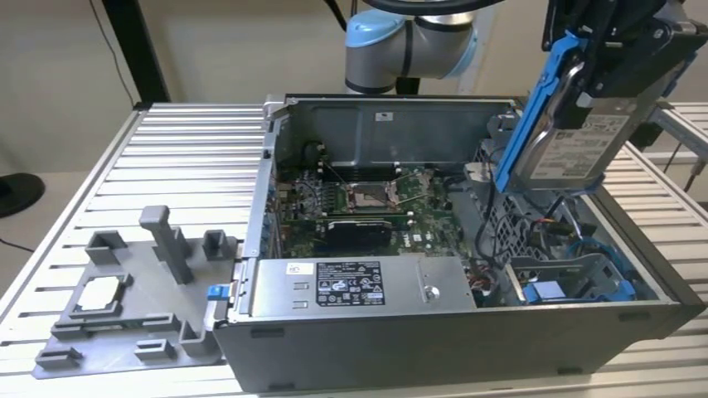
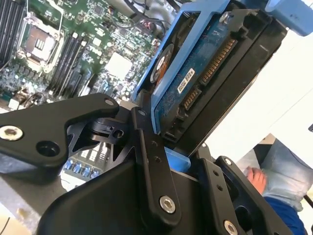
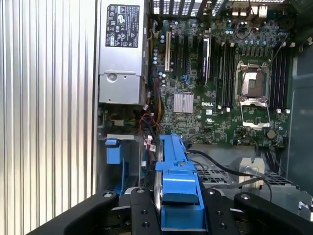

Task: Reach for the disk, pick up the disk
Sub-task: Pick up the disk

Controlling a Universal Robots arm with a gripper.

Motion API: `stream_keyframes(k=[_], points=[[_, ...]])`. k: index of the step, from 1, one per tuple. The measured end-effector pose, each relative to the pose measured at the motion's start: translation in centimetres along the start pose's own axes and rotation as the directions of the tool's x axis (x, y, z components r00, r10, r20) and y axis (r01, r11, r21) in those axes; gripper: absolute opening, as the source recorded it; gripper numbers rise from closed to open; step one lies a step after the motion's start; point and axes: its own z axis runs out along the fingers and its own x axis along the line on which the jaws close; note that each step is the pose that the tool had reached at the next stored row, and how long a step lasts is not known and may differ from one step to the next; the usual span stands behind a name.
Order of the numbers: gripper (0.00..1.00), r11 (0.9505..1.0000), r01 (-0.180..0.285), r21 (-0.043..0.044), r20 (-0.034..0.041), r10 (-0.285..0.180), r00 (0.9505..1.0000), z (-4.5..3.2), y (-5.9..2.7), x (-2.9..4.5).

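Observation:
The disk (image 1: 578,141), a silver hard drive with a white label and a blue frame, hangs upright above the open computer case's drive bay at the exterior view's right. My black gripper (image 1: 619,62) is shut on its upper end. In the second wrist view the disk (image 2: 195,73) shows its circuit board and connector, clamped by my gripper (image 2: 178,156) between black fingers (image 2: 146,147). In the first wrist view the disk's blue frame (image 3: 177,166) stands edge-on in the gripper (image 3: 178,208).
The open computer case (image 1: 443,340) holds a motherboard (image 1: 366,199), a silver power supply box (image 1: 354,286) and a blue drive bay (image 1: 575,286) under the disk. A grey fixture plate (image 1: 122,315) with a small square chip (image 1: 99,292) lies on the slatted table (image 1: 188,157).

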Motion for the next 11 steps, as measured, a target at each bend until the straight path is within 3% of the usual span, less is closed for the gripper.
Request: stream_keyframes(k=[9,11], points=[[0.0,1.0,0.0,-0.0024,0.0,0.0,1.0,-0.01,-0.48,1.16],[0.0,1.0,0.0,-0.0024,0.0,0.0,1.0,-0.02,-0.85,1.73]])
